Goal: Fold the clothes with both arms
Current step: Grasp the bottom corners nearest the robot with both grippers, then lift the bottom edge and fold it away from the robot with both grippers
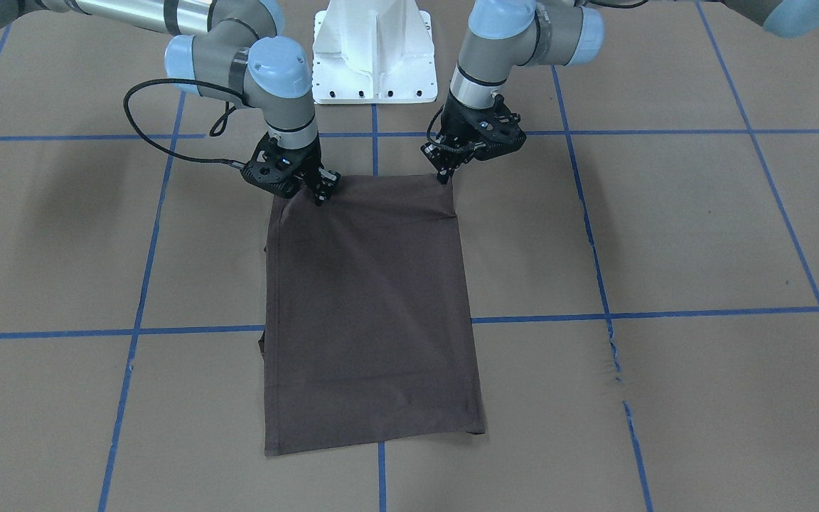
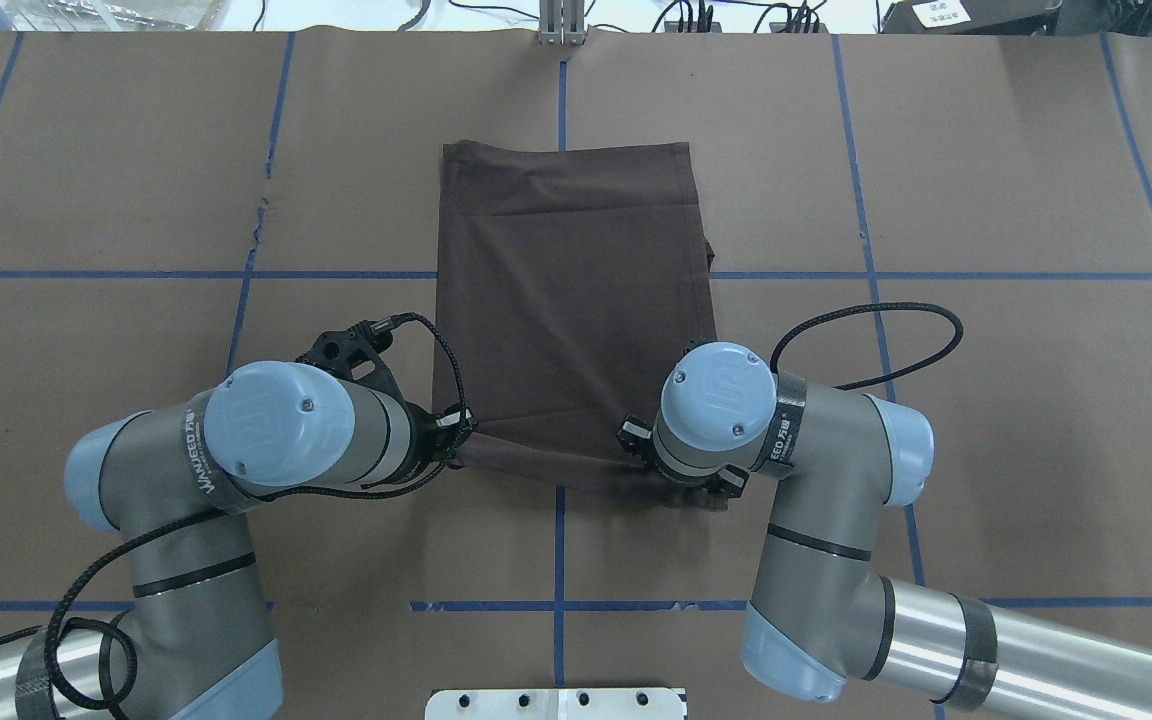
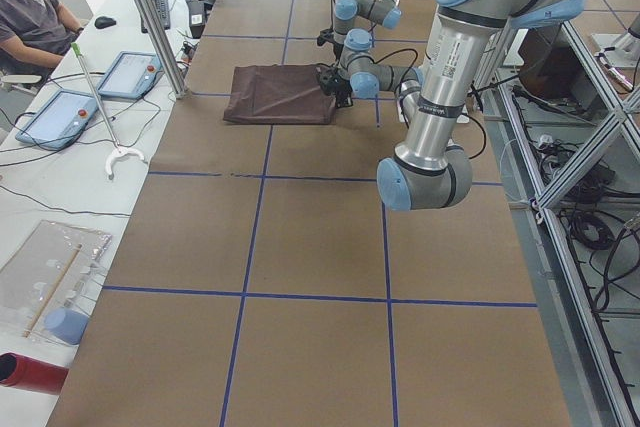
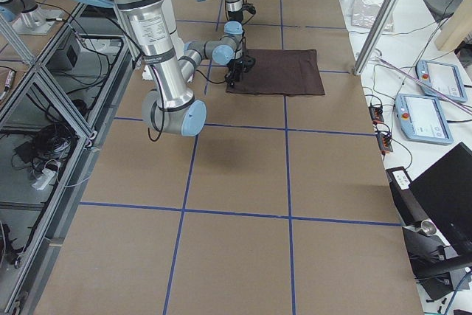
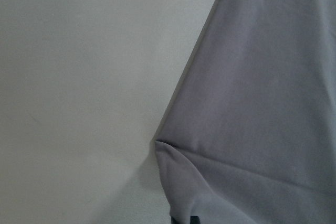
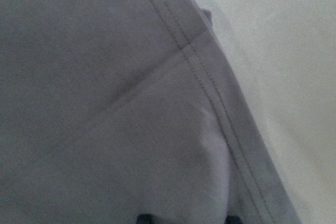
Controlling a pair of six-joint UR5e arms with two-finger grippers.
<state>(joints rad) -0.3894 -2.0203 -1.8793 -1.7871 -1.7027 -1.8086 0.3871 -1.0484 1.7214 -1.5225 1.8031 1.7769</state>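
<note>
A brown-paper bench with a blue tape grid. The folded T-shirt runs lengthwise away from the white pedestal. The left fingers pinch the corner nearest the pedestal; the right fingers do not grip yet.

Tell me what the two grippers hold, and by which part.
Only the left gripper holds the T-shirt by its edge nearest the robot base: it pinches one corner, and the right gripper is still closing on the other.
</note>
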